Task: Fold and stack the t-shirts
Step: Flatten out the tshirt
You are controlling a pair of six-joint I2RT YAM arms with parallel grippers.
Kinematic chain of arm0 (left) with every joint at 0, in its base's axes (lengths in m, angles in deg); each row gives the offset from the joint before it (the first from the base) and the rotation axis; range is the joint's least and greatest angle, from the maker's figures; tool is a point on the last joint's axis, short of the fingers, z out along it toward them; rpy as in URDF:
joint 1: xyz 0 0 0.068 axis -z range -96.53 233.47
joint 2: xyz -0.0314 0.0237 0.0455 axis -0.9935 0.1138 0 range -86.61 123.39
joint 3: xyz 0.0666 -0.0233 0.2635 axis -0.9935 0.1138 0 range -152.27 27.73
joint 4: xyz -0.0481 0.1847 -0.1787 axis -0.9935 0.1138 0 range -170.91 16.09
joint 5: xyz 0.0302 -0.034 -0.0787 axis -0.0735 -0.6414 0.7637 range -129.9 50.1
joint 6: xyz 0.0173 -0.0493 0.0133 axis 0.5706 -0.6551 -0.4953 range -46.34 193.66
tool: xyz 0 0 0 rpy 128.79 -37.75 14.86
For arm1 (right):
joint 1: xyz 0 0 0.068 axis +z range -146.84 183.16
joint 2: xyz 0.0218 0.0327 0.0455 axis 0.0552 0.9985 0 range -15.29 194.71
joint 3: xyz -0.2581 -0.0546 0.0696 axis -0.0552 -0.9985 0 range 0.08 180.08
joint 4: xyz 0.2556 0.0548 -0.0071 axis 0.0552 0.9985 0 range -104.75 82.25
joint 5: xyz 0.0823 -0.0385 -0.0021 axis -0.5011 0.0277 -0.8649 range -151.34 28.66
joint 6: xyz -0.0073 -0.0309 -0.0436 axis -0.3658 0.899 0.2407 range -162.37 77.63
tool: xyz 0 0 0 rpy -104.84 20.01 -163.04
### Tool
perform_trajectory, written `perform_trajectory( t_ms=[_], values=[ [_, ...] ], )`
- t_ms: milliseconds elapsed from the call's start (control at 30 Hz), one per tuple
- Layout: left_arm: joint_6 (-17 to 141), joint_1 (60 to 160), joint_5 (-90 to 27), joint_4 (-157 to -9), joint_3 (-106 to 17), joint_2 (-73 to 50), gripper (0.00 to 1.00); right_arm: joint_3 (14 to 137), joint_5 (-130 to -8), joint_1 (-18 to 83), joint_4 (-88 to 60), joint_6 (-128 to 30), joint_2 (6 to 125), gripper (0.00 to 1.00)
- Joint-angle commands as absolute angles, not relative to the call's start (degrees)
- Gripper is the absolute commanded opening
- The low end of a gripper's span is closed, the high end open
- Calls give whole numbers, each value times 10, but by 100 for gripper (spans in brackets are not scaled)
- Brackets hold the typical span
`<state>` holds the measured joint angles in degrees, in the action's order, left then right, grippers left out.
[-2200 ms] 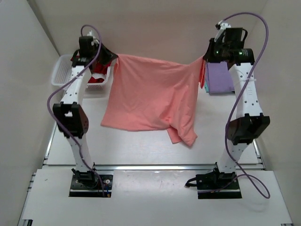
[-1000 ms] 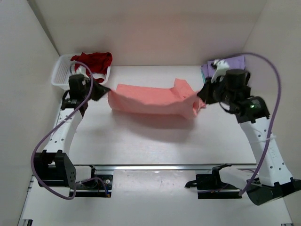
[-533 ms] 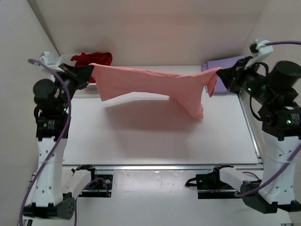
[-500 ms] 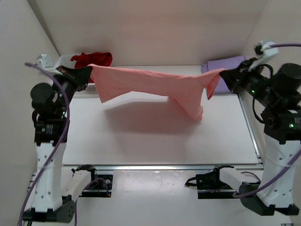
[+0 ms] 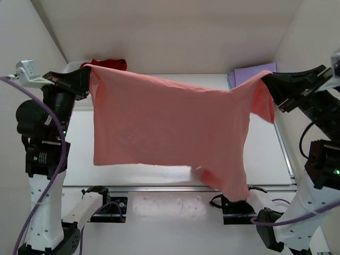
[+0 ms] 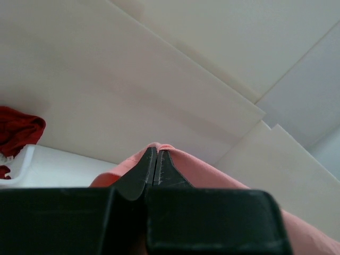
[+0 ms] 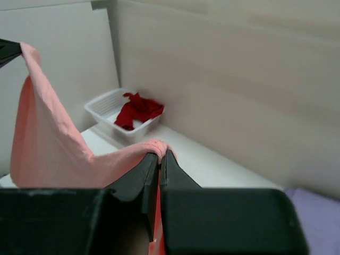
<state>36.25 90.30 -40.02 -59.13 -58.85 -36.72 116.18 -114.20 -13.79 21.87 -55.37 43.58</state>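
The salmon-pink t-shirt (image 5: pixel 170 127) hangs spread in the air, high above the table, stretched between both grippers. My left gripper (image 5: pixel 87 78) is shut on its upper left corner, seen in the left wrist view (image 6: pixel 157 150). My right gripper (image 5: pixel 265 79) is shut on its upper right corner, seen in the right wrist view (image 7: pixel 159 154). The dark red t-shirt (image 5: pixel 109 63) lies in the white basket (image 7: pixel 109 106) at the back left. The lavender-purple t-shirt (image 5: pixel 249 74) lies folded at the back right. The teal shirt shows only as a thin edge under the lavender-purple one.
The hanging shirt hides most of the white table (image 5: pixel 77 133) in the top view. White walls (image 5: pixel 180 32) close in the back and both sides. A metal rail (image 5: pixel 159 188) runs along the near edge by the arm bases.
Both arms have lifted higher and nearer the camera. The pink shirt has dropped open from a bunched band into a wide hanging sheet. Both grips have held.
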Motion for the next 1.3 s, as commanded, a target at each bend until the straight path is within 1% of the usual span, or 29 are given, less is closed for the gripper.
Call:
perform_trajectory(
  t_ms=[0, 33, 67, 100, 133, 167, 200, 233, 300, 367, 433, 533, 567, 600, 633, 700, 767, 800, 833, 867, 933, 1067, 1133, 1167, 1200, 1233, 1267],
  values=[
    [358, 894, -400, -600, -540, -333, 0, 1057, -1161, -130, 148, -602, 453, 0],
    [340, 891, -402, -617, -526, -327, 0, 999, -1162, -122, 137, -610, 449, 0],
    [331, 892, -392, -624, -482, -324, 0, 945, -1166, -116, 116, -617, 447, 0],
    [311, 886, -381, -649, -439, -312, 0, 926, -1156, -99, 124, -607, 456, 0],
    [290, 885, -365, -664, -421, -292, 0, 898, -1126, -65, 131, -591, 465, 0],
    [274, 879, -338, -675, -390, -266, 0, 896, -1091, -49, 164, -563, 489, 0],
    [269, 881, -329, -678, -375, -249, 0, 902, -1039, -10, 199, -540, 521, 0],
    [268, 886, -307, -687, -371, -214, 0, 915, -1022, 22, 226, -507, 553, 0],
    [279, 900, -292, -697, -373, -165, 0, 929, -974, 38, 238, -491, 596, 0],
    [297, 912, -305, -715, -385, -110, 0, 939, -942, 40, 238, -478, 627, 0],
    [308, 909, -308, -733, -415, -75, 0, 960, -896, 43, 246, -460, 664, 1],
    [330, 902, -312, -751, -515, -26, 0, 1055, -811, 56, 259, -427, 696, 0],
    [338, 901, -321, -765, -535, -17, 0, 1116, -797, 61, 267, -412, 701, 0],
    [338, 900, -324, -770, -580, -10, 0, 1185, -775, 70, 268, -410, 717, 0],
    [337, 894, -323, -777, -606, -1, 0, 1220, -766, 72, 265, -406, 722, 0],
    [345, 890, -317, -757, -731, 18, 0, 1340, -763, 62, 232, -411, 731, 0],
    [374, 887, -324, -712, -804, 30, 0, 1380, -772, 39, 207, -424, 737, 0],
    [374, 888, -321, -711, -821, 30, 0, 1375, -800, 33, 187, -445, 730, 0],
    [365, 881, -319, -710, -804, 14, 0, 1356, -813, 5, 170, -471, 719, 0],
    [353, 874, -313, -735, -787, -3, 0, 1317, -824, 5, 166, -476, 711, 0],
    [333, 868, -311, -770, -689, -37, 0, 1246, -810, 23, 170, -469, 676, 0],
    [322, 863, -286, -784, -563, -87, 0, 1047, -803, 55, 165, -469, 605, 0],
    [315, 858, -272, -792, -454, -119, 0, 910, -801, 66, 155, -476, 565, 0],
    [307, 854, -269, -794, -390, -130, 0, 881, -793, 85, 157, -482, 537, 0],
    [308, 848, -267, -800, -359, -150, 0, 817, -790, 89, 155, -488, 527, 0],
    [305, 850, -270, -802, -297, -160, 0, 789, -787, 103, 167, -496, 498, 0],
    [303, 846, -271, -802, -269, -175, 2, 727, -775, 116, 168, -504, 474, 0]
  ],
)
